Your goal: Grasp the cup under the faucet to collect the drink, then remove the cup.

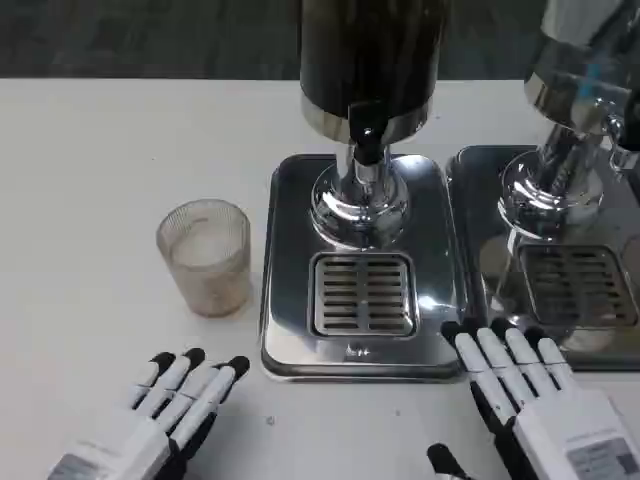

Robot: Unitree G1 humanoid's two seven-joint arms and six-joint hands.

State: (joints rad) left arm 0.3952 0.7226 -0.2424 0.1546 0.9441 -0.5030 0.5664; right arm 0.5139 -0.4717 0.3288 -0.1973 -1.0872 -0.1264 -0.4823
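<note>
Item 1. Left hand [165,415]: lay low at the near edge of the white table [90,200], left of and nearer than the drip tray [290,300], which serves as landmark throughout. Back up, fingers [195,390] extended and slightly spread, pointing up and to the right toward the tray's near left corner. Held nothing; touched neither cup nor tray.

Item 2. Ribbed glass cup [205,255]: stood upright on the table just left of the drip tray, apart from its rim, beyond the left hand's fingertips. Not under the faucet. Bare tabletop lay on its left and far sides.

Item 3. Drip tray: steel, rectangular, with a slotted grate [362,293] in its near half. The dispenser's chrome foot [358,205] stood on its far half; the dark tank [370,50] rose above, and the black faucet [367,140] hung over the foot.

Item 4. Right hand [535,400]: lay at the tray's near right corner, back up, fingers straight and a little parted, holding nothing. Its leftmost fingertip reached the tray's rim; contact could not be confirmed.

Item 5. Second dispenser [565,150]: stood right of the drip tray on its own steel tray [480,230], the two trays nearly edge to edge.
</note>
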